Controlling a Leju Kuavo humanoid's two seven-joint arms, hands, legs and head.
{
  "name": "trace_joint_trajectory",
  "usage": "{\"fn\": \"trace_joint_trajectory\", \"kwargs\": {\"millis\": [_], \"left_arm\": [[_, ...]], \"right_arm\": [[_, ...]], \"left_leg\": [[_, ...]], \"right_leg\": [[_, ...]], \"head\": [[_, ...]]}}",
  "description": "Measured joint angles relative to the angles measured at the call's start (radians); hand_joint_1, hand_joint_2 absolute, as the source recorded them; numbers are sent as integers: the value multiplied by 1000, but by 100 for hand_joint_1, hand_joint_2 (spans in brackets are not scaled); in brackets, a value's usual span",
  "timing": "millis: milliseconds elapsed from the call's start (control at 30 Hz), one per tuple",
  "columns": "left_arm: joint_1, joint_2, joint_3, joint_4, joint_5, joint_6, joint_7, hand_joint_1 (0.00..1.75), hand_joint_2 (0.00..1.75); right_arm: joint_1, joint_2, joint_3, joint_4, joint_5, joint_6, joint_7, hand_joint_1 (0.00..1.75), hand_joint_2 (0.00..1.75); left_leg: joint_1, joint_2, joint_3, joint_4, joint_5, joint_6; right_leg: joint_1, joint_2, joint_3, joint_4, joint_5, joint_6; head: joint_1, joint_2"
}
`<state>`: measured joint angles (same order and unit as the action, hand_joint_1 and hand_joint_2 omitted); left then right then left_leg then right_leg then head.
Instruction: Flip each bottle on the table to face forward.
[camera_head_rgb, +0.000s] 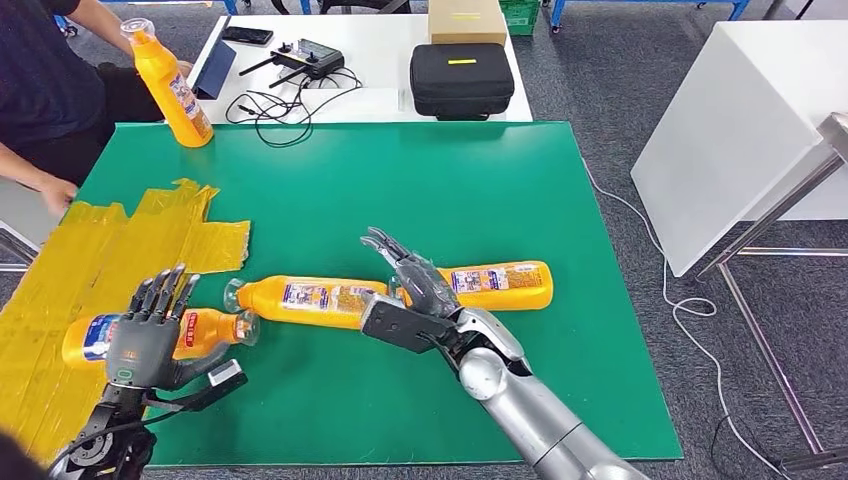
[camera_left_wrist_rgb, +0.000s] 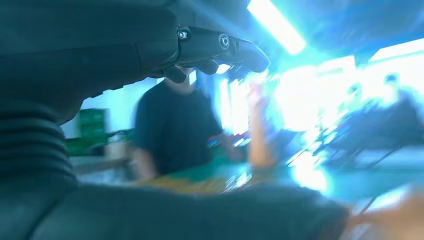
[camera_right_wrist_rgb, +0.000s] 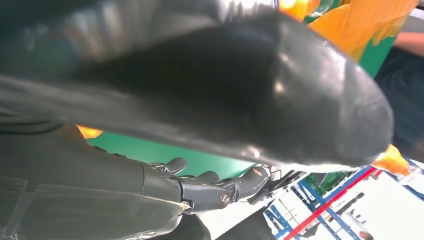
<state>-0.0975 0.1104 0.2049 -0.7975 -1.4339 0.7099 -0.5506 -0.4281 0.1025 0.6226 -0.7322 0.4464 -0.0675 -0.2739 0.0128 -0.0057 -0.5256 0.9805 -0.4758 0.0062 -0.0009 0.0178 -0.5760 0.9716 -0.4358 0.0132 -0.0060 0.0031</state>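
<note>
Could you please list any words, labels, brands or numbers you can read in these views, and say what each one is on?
No text can be read.
Standing bottle: label print too small.
Left bottle, under the left hand: label blurred.
Middle bottle: label print too small.
Right bottle, behind the right hand: label print too small.
Black case: yellow strip, no legible words.
</note>
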Motion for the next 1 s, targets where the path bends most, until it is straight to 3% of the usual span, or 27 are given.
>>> {"fn": "trace_joint_trajectory", "kwargs": {"millis": [67, 133, 267, 400, 500, 633, 700, 833, 933, 1000], "left_arm": [[9, -30, 62, -63, 102, 0, -103, 0, 0], [23, -50, 88, -128, 282, 0, -136, 0, 0], [71, -52, 20, -280, 804, -1, -147, 0, 0], [133, -20, -117, -434, 1197, -66, -150, 0, 0], [176, -7, -169, -544, 1349, -194, -151, 0, 0], [204, -5, -184, -633, 1385, -267, -153, 0, 0], [207, -10, -180, -660, 1415, -351, -153, 0, 0], [211, -40, -126, -681, 1455, -560, -153, 0, 0], [213, -64, -88, -686, 1437, -595, -153, 0, 0], [212, -78, -77, -686, 1431, -601, -153, 0, 0]], "right_arm": [[8, -2, -2, -4, 9, 0, 2, 0, 0], [11, -4, -6, -5, 20, -3, 3, 0, 0], [12, -19, -20, -3, 68, -37, 5, 0, 0], [24, -77, -48, -13, 145, -91, 38, 0, 175], [53, -154, -88, -49, 192, -104, 58, 0, 175], [82, -238, -142, -86, 205, -97, 51, 0, 175], [94, -279, -163, -104, 206, -71, 51, 0, 175], [139, -432, -240, -143, 189, 27, -11, 0, 175], [190, -544, -327, -165, 210, 87, -74, 0, 175], [219, -586, -369, -177, 234, 106, -88, 0, 175]], "left_leg": [[0, 1, 0, 0, 0, 0], [0, 1, 0, 0, 0, 0], [0, 0, 0, 0, 0, 0], [-1, -1, 0, 0, 0, 0], [-2, -2, -1, 0, 0, 0], [-2, -2, -1, 1, -1, 1], [-2, -3, -1, 1, -1, 1], [-3, -11, -2, 1, -1, 2], [-3, -11, -3, 1, -1, 3], [-3, -9, -3, 1, -2, 4]], "right_leg": [[0, 1, 0, 0, 0, 0], [0, 1, 0, 0, 0, 0], [0, 1, 0, 0, 0, 0], [0, 0, 0, -1, 0, 0], [-1, -1, 0, -1, 0, 0], [-3, -1, 0, -1, 0, 0], [-3, -2, 0, -2, 0, 1], [-3, -10, 1, -2, 0, 1], [-4, -10, 1, -2, 0, 1], [-4, -9, 1, -2, 0, 1]], "head": [[0, 0], [0, 0], [0, 0], [0, 0], [0, 0], [0, 0], [-1, 0], [0, 0], [0, 0], [-1, 0]]}}
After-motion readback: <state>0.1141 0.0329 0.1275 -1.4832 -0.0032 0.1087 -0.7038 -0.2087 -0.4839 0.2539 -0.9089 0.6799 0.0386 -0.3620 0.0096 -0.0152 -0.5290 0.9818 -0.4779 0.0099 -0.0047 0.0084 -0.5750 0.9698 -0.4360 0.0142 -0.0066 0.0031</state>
